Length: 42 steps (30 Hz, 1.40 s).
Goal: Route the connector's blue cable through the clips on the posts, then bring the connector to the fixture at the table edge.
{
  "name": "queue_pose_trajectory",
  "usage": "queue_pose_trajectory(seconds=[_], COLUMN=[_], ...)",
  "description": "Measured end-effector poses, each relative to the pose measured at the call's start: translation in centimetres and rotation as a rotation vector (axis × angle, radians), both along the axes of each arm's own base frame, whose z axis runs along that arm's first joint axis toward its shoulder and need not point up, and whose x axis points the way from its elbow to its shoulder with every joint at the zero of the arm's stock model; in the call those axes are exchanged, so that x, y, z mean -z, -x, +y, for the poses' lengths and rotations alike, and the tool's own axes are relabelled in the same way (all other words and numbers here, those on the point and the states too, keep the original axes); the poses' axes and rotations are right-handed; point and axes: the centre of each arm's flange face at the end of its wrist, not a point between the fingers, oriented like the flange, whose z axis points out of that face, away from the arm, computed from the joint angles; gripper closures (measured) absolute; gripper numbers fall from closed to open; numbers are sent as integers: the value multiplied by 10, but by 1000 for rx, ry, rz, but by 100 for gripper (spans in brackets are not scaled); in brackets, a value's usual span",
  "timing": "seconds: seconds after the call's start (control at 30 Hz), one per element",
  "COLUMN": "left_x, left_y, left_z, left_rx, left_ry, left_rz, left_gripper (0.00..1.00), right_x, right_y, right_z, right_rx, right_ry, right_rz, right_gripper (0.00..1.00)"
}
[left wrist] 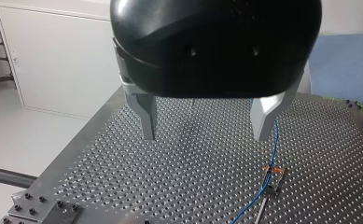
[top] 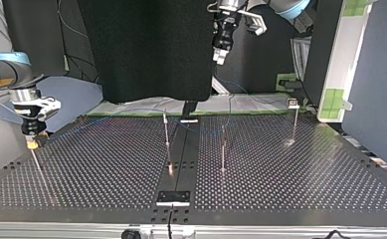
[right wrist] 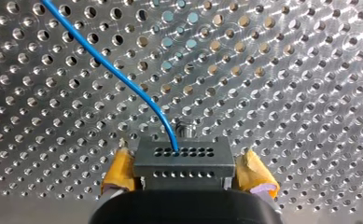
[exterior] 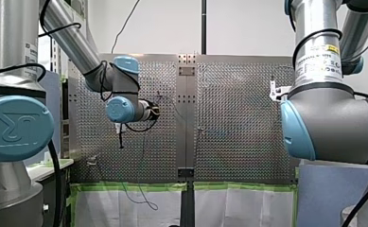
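Yellow-padded right pincer (right wrist: 187, 173) clamps connector (right wrist: 183, 157) near table (right wrist: 286, 70) edge; left pincer (left wrist: 206, 126) apart, aloft.

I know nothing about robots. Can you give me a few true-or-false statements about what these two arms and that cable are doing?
1. My right end effector grips the connector between yellow pads. True.
2. The cable leaving the connector is red. False: it is blue.
3. My left end effector is open and holds nothing. True.
4. My left end effector rests on the table. False: it hangs above the table, touching nothing.
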Motion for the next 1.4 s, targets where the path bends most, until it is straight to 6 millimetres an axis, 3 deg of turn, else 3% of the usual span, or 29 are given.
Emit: queue_pose_trajectory(seconds=[1.4], left_x=[1], left_y=[2], left_z=[-1], left_rx=[4], left_ry=[-4], left_rz=[5], left_gripper=[0], right_x=[1], right_y=[1], right_z=[0], right_rx=[29], right_ry=[-7], right_rz=[6], right_gripper=[2])
